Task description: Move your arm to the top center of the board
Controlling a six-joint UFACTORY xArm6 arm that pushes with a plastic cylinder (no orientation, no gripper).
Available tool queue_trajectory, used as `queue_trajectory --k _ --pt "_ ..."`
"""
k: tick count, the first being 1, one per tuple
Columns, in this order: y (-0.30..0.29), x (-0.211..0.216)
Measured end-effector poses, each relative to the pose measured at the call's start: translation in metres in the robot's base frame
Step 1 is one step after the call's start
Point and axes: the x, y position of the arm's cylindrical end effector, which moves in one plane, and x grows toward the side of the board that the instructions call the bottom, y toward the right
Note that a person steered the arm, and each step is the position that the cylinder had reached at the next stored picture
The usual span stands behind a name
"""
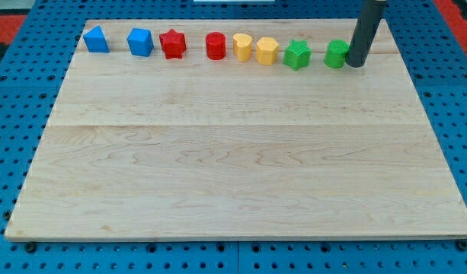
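Along the far edge of your table (241,167) you have eight blocks in a row, left to right. At the far left sits a blue block (96,39) with a peaked top, then a blue cube-like block (140,42) just right of it. Next comes a red star (173,44), then a red cylinder (215,46). Two yellow blocks follow, close together: a heart-like one (242,46) and a rounded one (267,50). Farther right you see a green star-like block (297,55) and a green block (337,53). Blue pegboard (20,91) surrounds the table.
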Motion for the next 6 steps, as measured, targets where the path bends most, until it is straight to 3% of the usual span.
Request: queue_trajectory --k 1,3,5,6 --pt "0.009 -0.019" --pt "0.039 -0.102" --pt "0.027 -0.117" --pt "-0.008 -0.117"
